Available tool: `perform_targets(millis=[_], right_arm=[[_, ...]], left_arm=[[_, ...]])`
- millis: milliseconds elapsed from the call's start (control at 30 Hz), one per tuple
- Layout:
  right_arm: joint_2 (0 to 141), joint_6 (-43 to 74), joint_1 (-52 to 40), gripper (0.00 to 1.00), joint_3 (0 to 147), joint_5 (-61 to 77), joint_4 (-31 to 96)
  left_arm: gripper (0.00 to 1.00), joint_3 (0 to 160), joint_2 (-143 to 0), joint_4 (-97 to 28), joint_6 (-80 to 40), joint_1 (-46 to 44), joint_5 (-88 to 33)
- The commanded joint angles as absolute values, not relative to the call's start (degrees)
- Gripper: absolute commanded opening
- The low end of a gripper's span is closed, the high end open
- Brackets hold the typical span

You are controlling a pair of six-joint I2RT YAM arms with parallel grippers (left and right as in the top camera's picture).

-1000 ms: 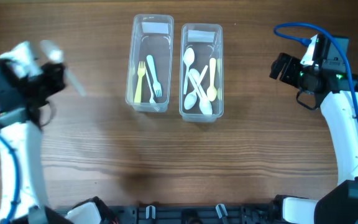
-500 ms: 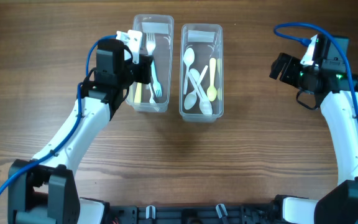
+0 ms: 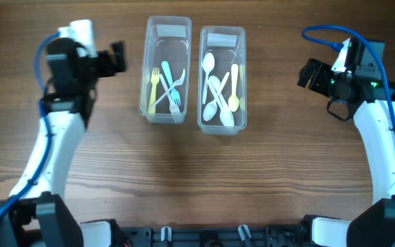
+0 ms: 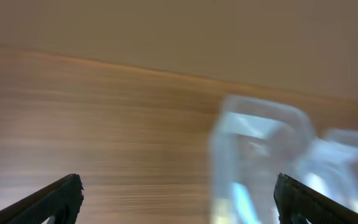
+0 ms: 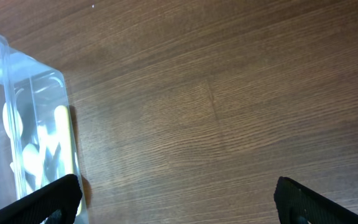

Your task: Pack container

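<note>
Left gripper point(image 3: 117, 59) swung back off the left tub point(image 3: 166, 31), jaws wide, empty. Clear plastic tub sits far-centre, yellow, blue and white forks point(image 3: 167, 88) crisscrossed inside; spoons point(image 3: 218, 92) fill the right tub point(image 3: 222, 36). Right gripper point(image 3: 307, 73) hangs wide too.

A brown wood-grain table point(image 3: 197, 178) fills the scene, its grain running left to right. Along its near edge sits a black mounting rail point(image 3: 204, 237) with small pale clips. The left wrist view shows a blurred, plain tan backdrop point(image 4: 166, 25) beyond the table's far edge.
</note>
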State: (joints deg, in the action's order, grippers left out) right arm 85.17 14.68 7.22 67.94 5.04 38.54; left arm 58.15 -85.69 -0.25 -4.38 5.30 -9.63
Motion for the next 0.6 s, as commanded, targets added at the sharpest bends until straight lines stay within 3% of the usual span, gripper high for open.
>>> perform_targets(millis=[0,200,567], right_arm=[[84.64,13.65,7.31,1.0,68.53,4.27,38.35],[84.64,13.65,7.31,1.0,68.53,4.27,38.35],[84.64,13.65,7.31,1.0,68.53,4.27,38.35]], left_arm=[[1.0,58.74,-84.42,-3.53,-4.78,10.66,-8.25],[1.0,58.74,-84.42,-12.45,-4.75,13.37,-8.23],[1.0,58.74,-84.42,-14.46,-4.75,13.37,-8.23]])
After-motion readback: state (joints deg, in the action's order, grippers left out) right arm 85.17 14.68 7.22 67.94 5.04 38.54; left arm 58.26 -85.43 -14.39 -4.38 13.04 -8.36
